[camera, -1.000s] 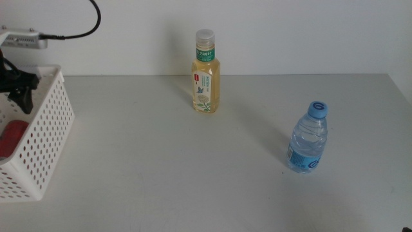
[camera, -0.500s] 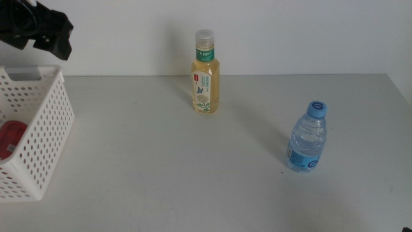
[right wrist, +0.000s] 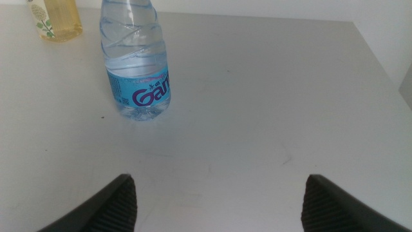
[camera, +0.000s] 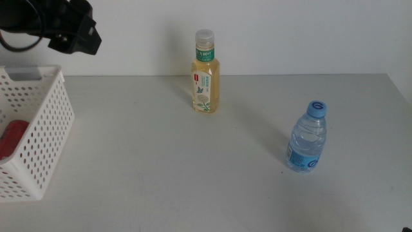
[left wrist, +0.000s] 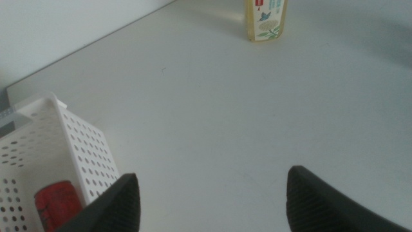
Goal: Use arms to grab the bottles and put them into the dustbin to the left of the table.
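Left gripper (left wrist: 209, 196) (jaws apart) above dustbin (camera: 45, 129).

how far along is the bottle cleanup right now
Done: the red can lies inside the dustbin. In hand: nothing; the left gripper is open above the dustbin, the right gripper open near the water bottle. Left: the water bottle and tea bottle stand on the table.

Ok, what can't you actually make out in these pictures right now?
- Red can in the dustbin: mostly hidden by the basket wall, middle and left wrist views.
- Tea bottle: top cut off by the frame, left wrist view.
- Water bottle: cap cut off, right wrist view.
- Left gripper: only partly in frame, middle view.
- Right gripper: absent from the middle view.
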Available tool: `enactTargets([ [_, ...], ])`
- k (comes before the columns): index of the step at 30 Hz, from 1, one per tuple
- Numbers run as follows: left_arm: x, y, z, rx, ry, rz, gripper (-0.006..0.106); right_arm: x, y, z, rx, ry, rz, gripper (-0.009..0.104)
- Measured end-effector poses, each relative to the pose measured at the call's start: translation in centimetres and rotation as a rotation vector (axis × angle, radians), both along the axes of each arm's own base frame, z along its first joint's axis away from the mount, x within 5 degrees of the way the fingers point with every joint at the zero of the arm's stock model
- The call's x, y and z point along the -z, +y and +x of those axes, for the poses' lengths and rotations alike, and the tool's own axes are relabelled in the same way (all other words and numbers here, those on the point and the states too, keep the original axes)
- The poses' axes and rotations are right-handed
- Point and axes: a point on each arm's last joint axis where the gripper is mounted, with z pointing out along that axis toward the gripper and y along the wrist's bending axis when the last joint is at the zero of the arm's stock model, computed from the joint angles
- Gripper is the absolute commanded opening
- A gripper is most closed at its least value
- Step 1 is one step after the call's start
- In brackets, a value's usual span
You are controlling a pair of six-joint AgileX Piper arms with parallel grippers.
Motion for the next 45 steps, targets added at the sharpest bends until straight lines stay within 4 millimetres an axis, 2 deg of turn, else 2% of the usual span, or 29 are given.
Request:
enactTargets([
  [7,2.8,-0.3,-2.2,0.024,-0.163,-0.075,0.075,0.0,0.0,0.0,0.0,0.0,0.0,0.066],
  [12,6.6,0.1,-3.6,0.053,-0.255,-0.129,0.075,0.0,0.0,0.0,0.0,0.0,0.0,0.066],
  [21,13.7,-0.6,-3.9,0.053,-0.257,-0.261,0.075,0.0,0.0,0.0,0.0,0.0,0.0,0.066],
  [24,15.2,-0.6,-3.8,0.049,-0.242,-0.262,0.075,0.0,0.0,0.0,0.0,0.0,0.0,0.066],
  [29,16.2,-0.8,-3.5,0.048,-0.228,-0.257,0.075,0.0,0.0,0.0,0.0,0.0,0.0,0.066],
  [39,16.4,-1.3,-2.5,0.024,-0.254,-0.32,0.075,0.0,0.0,0.0,0.0,0.0,0.0,0.066],
  [45,17.3,-2.0,-1.1,0.02,-0.291,-0.337,0.078,0.0,0.0,0.0,0.0,0.0,0.0,0.066],
])
